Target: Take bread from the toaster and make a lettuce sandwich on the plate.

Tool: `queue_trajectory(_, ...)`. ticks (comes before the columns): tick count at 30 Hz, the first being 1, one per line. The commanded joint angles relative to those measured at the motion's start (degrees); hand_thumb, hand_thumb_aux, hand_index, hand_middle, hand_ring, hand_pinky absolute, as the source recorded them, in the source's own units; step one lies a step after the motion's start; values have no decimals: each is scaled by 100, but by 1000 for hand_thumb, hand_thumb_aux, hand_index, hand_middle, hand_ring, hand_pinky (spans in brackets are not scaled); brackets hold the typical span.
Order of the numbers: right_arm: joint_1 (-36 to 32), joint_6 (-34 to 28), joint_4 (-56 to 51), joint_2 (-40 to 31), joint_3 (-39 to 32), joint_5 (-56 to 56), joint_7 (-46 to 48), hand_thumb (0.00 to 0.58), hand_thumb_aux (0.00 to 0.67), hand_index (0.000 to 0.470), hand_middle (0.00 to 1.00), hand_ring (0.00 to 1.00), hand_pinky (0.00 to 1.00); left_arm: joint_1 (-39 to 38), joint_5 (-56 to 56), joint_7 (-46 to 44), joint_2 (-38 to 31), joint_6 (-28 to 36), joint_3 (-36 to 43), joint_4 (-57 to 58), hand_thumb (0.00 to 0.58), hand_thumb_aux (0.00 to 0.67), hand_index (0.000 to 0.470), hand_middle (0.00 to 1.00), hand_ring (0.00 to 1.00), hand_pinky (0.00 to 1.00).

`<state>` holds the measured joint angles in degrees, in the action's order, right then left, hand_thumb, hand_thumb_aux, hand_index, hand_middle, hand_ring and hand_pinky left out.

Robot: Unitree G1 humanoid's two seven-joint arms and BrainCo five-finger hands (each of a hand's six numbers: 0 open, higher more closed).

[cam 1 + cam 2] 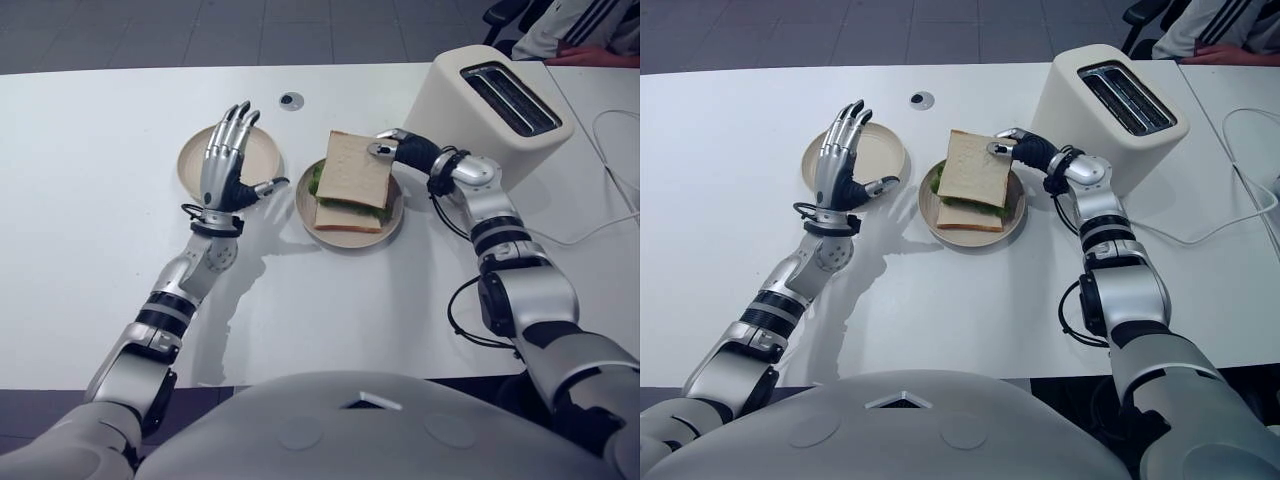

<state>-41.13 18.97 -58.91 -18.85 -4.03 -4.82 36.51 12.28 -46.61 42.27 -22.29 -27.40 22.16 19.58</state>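
A tan plate [397, 214] in the middle of the white table holds a bottom bread slice [348, 217] with green lettuce [316, 179] on it. A top bread slice [355, 168] lies tilted over them, its far right corner pinched by my right hand [395, 148]. The cream toaster [496, 110] stands just behind that hand, its slots empty. My left hand [226, 163] is raised open with its fingers spread, in front of a second, empty tan plate [262, 150] to the left.
The toaster's white cable [610, 190] runs across the table at the right. A small round grommet [291, 100] sits in the table behind the plates. A person's sleeve [585, 30] rests at the far right corner.
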Motion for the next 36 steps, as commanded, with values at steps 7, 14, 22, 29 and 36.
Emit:
queue_trajectory(7,82,616,-408,225,-701,-687,-150,580,670,470,243,243,243,787,-1790,-230,-29,-616,1610,615,0,0,0,0,0,0)
queue_trajectory(14,-123,553,-392,233,-94,157,408,580,670,470,247,247,247,922,-1773,314,-187,-613,1545,874,0,0,0,0,0,0)
queue_trajectory(22,-88,558,-263,62,-125,135,903,580,670,470,267,267,267,1045,-1826,505,-312,-623,1637,1022,0,0,0,0,0,0)
queue_trajectory(29,-78,663,-607,-19,-575,-571,174,580,670,470,259,259,259,1204,-1931,324,-166,-617,1955,1474,0,0,0,0,0,0)
queue_trajectory(36,-159,720,-742,86,-766,-768,-222,580,670,470,243,243,243,1451,-1828,-139,210,-743,2396,2776,0,0,0,0,0,0)
